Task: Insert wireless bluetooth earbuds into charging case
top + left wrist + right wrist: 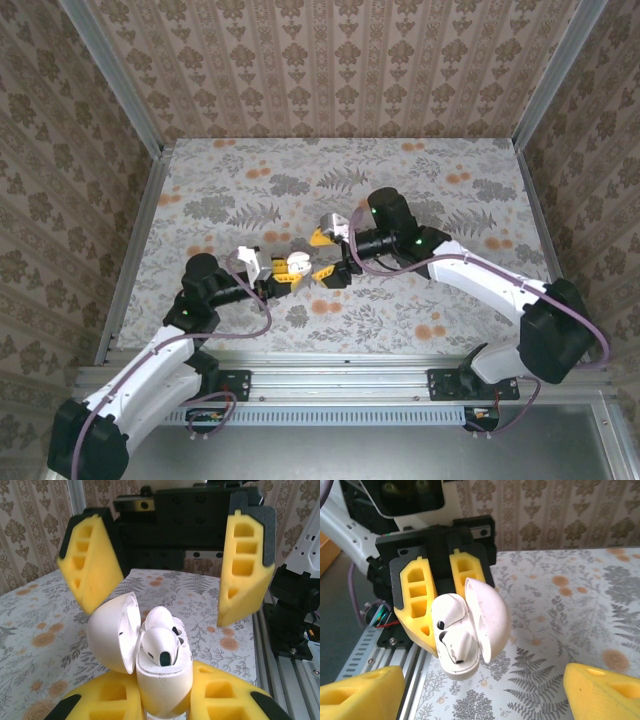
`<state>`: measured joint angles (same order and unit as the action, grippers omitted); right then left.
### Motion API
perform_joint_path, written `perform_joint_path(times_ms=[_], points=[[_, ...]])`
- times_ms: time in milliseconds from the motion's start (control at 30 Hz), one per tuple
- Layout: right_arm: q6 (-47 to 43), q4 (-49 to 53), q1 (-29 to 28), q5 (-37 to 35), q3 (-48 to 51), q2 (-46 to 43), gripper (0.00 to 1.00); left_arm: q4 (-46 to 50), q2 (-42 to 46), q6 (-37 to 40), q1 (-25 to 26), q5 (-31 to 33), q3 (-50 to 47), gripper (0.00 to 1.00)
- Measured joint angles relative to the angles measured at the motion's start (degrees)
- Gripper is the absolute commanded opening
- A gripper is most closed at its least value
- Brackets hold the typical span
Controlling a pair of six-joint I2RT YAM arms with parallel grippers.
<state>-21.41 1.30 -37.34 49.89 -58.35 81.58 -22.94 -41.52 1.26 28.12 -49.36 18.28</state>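
The left gripper [285, 278] pinches the white charging case [165, 685] tight by its bottom. It holds the case up over the middle of the table [450, 320], a bit toward the near edge. The case's long way runs out along the gripper, and its open mouth points at the right gripper [322, 255]. Its lid [112, 632] hangs open to one side. Two white earbuds [160, 640] sit in the mouth. The right gripper's yellow fingers [247, 570] are spread wide and touch nothing. Papered walls [330, 70] stand around the table.
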Motion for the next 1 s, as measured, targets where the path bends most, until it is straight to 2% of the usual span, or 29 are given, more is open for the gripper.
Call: perform_joint_path(times_ms=[167,567,767,1000], points=[[-3.0,4.0,-1.2,1.6,-2.5,2.9,0.82,0.6,0.4,0.6,0.1,-0.2,0.2,0.00],[-7.0,5.1,-1.9,4.9,-3.5,3.7,0.63,1.0,0.4,1.4,0.4,0.6,0.2,0.00],[-6.9,2.0,-1.0,5.4,-0.7,-1.4,0.56,1.1,1.0,1.6,0.5,1.4,0.2,0.00],[-6.5,-2.4,-0.3,5.0,1.5,-6.4,0.55,1.1,1.1,1.6,0.5,1.8,0.2,0.00]])
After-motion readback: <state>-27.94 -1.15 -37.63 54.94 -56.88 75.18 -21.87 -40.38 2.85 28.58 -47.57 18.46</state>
